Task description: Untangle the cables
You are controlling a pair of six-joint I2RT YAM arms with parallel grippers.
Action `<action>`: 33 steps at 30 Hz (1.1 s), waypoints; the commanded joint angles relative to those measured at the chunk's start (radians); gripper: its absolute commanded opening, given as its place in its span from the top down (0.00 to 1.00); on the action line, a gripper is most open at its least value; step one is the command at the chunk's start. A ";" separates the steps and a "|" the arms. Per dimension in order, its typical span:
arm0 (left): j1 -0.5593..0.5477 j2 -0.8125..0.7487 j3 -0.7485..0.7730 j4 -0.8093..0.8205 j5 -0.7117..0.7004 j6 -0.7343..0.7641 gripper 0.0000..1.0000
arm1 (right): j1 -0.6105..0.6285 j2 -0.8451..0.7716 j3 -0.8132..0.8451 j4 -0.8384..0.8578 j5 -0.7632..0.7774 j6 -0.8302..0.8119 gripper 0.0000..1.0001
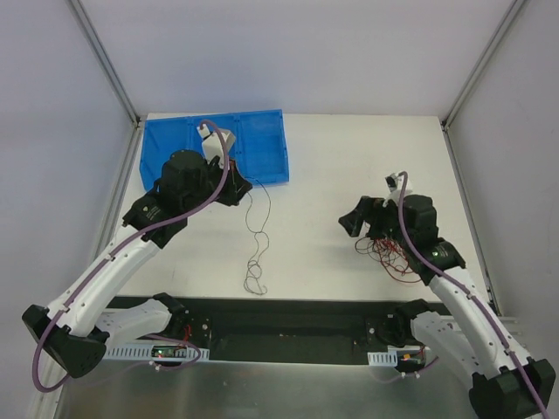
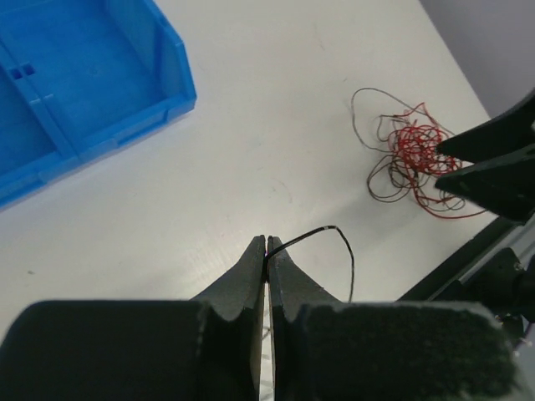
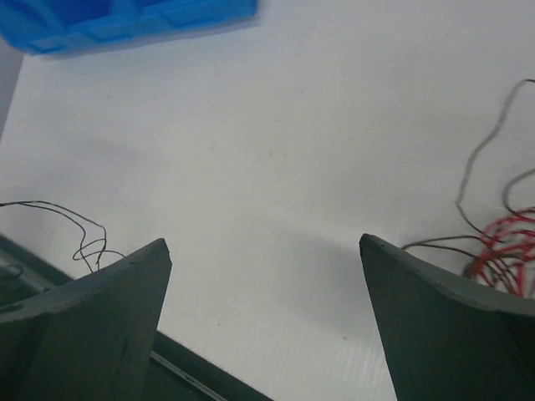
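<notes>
- Between the tips of the left gripper (image 2: 267,242), 1 thin black cable (image 2: 338,238) is pinched; the 2 fingers are pressed together with only the wire in the seam.
- From that pinch the black cable arches out to the right of the tips and drops below them; in the top view it hangs from the left gripper (image 1: 238,188) and runs in loose loops (image 1: 258,236) over the white table (image 1: 332,166) toward the arm bases.
- Beyond the left fingers, to their left, lies a blue bin (image 2: 84,92), apart from them.
- The right gripper (image 3: 263,241) has its 2 fingers spread wide, with bare table in the gap and nothing held.
- Just outside its right finger lies the tangle of red and black cables (image 3: 501,251); whether the finger touches it cannot be told.
- In the top view the tangle (image 1: 393,257) lies on the table beside the right gripper (image 1: 354,223), partly hidden under the arm.
</notes>
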 commanded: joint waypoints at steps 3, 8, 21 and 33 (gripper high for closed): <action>0.006 -0.056 0.048 0.101 0.156 -0.078 1.00 | 0.202 0.114 -0.028 0.399 -0.174 0.093 0.02; 0.006 -0.086 0.077 0.101 0.188 -0.127 1.00 | 0.418 0.232 -0.020 0.546 -0.050 0.069 0.08; 0.006 -0.071 0.143 0.103 0.245 -0.184 1.00 | 0.607 0.300 -0.073 0.800 0.193 0.040 0.26; 0.007 -0.063 0.176 0.103 0.242 -0.182 1.00 | 0.679 0.220 -0.140 0.844 0.151 -0.012 0.23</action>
